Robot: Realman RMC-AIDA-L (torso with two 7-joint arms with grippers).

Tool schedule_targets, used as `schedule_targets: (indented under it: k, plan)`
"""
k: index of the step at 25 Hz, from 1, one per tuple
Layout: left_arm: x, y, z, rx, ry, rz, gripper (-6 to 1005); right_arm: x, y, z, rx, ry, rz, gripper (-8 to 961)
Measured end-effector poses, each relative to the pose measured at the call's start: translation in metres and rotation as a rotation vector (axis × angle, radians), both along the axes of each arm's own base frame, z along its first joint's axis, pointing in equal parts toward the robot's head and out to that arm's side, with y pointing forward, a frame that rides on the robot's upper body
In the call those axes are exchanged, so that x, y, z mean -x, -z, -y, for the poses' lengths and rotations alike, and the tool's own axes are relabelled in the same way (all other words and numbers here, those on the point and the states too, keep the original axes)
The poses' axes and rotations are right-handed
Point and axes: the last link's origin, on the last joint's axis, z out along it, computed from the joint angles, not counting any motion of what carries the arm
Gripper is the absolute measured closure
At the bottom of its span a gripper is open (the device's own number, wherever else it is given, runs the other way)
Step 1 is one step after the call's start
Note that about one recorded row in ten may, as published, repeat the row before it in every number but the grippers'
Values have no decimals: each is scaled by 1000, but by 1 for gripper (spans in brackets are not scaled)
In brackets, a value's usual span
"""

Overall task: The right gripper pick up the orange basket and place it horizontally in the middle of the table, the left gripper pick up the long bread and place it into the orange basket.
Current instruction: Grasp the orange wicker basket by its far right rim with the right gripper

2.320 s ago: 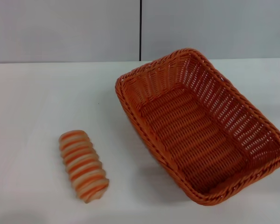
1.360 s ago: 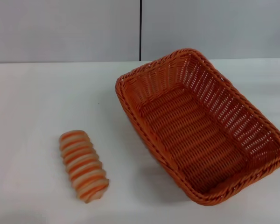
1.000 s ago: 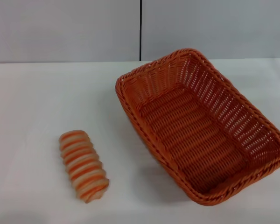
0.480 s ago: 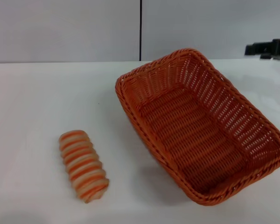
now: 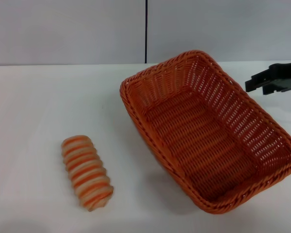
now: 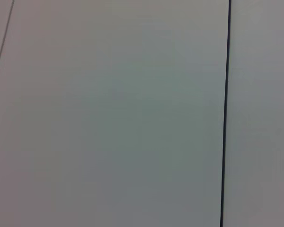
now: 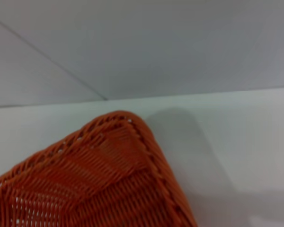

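Note:
The orange basket point(image 5: 203, 133) stands empty on the right half of the white table point(image 5: 43, 102), set at a slant with one corner toward the back wall. The long bread point(image 5: 86, 172), striped orange and cream, lies alone on the table to the basket's left, toward the front. My right gripper point(image 5: 256, 87) reaches in from the right edge of the head view, open, just beyond the basket's far right rim and not touching it. The right wrist view shows one corner of the basket point(image 7: 109, 179). My left gripper is out of view.
A grey panelled wall point(image 5: 68, 29) with a dark vertical seam point(image 5: 146, 31) rises behind the table. The left wrist view takes in only that wall point(image 6: 113, 113).
My right gripper has come into the head view from the right and dropped lower, closer to the basket's far right rim. Basket and bread have not moved.

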Motion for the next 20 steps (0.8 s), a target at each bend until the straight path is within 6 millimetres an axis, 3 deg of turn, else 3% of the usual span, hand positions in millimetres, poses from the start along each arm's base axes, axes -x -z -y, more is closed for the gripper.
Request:
schedule_targets:
  k: [9, 20]
  plan:
    - [-1, 1, -9, 12, 1, 5, 174, -5, 33, -14, 77, -21, -15, 433]
    - [1, 3, -13, 21, -10, 9, 176, -11, 56, -22, 98, -52, -7, 438]
